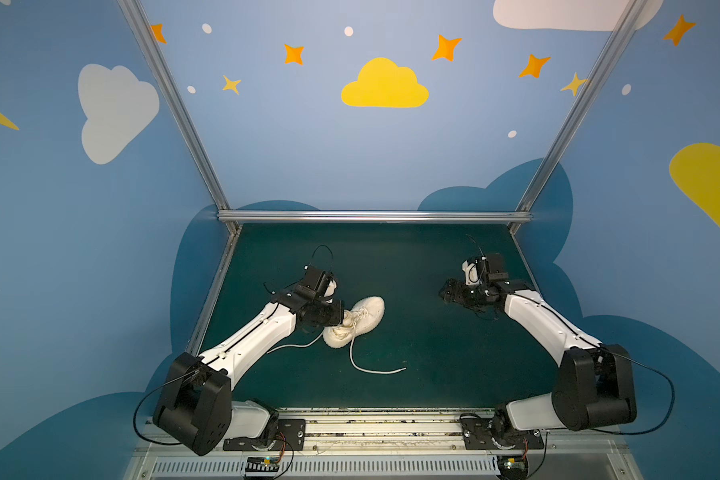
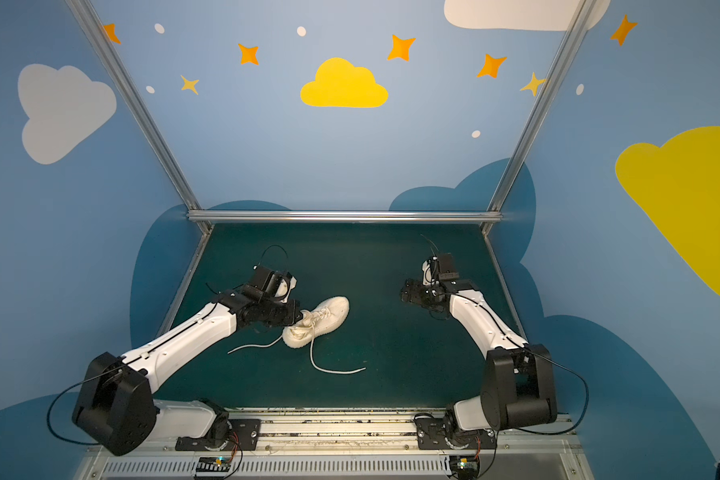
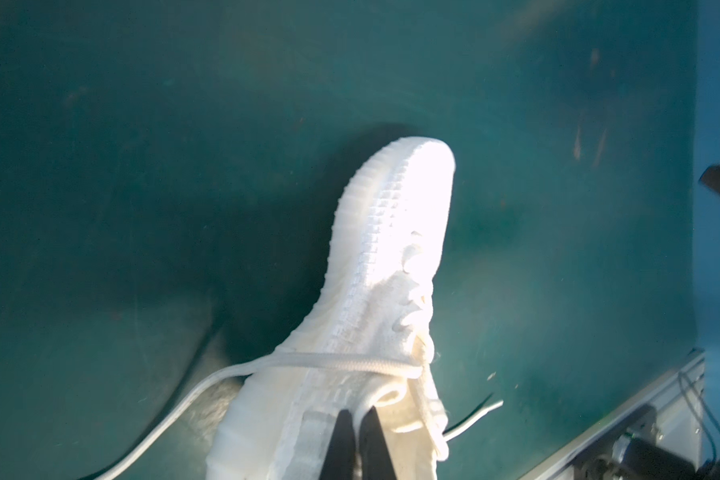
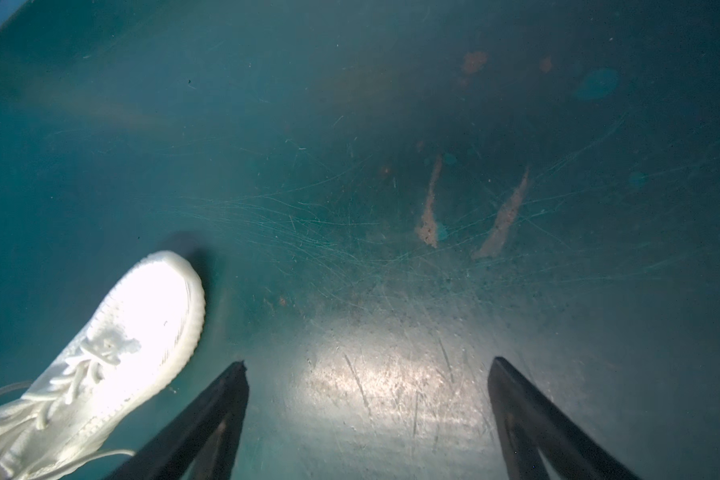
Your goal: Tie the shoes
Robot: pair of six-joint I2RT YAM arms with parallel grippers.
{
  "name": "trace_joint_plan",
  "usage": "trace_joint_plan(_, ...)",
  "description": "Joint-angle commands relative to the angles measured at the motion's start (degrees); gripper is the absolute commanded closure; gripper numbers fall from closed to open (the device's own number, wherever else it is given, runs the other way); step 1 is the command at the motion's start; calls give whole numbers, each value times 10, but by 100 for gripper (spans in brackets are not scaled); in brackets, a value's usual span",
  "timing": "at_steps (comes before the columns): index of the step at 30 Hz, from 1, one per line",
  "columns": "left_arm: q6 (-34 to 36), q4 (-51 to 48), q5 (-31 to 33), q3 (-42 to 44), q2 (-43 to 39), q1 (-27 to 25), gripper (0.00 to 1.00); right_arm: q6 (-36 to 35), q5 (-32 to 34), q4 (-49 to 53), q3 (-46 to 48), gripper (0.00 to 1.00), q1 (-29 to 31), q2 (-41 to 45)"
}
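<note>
A cream knit shoe [image 1: 364, 316] [image 2: 327, 316] lies on the green mat, toe pointing to the far right. My left gripper [image 1: 342, 320] [image 2: 302, 318] is at its heel end, and in the left wrist view the gripper [image 3: 358, 415] is shut on a fold of fabric at the shoe's [image 3: 391, 257] opening. The laces are loose: one lace [image 1: 375, 371] curls toward the front, another lace [image 1: 292, 345] trails under the left arm. My right gripper [image 1: 442, 294] [image 2: 403, 293] [image 4: 368, 363] stands open over bare mat, well right of the shoe [image 4: 121, 332].
The green mat [image 1: 412, 353] is bounded by an aluminium rail [image 1: 375, 216] at the back and sloping rails [image 1: 213, 291] at the sides. Orange scuff marks [image 4: 429, 212] show on the mat beyond the right gripper. The arm bases stand along the front edge.
</note>
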State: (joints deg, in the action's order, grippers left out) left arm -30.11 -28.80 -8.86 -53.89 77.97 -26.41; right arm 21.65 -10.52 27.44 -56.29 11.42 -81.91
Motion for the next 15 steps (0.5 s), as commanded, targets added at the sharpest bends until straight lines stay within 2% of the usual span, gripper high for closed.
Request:
trace_joint_plan(1,-93,81,21,-1,-6,-13,97,-3,7,13,-9,10,1,11)
trace_joint_plan(4,-128,100,49,4,-7,-38,97,3,7,18,-14,10,1,8)
trace_joint_plan(12,-213,182,56,50,4,-73,97,16,2,28,-21,10,1,-2)
trace_joint_plan(15,-237,204,85,51,13,-104,97,21,0,25,-17,10,1,-1)
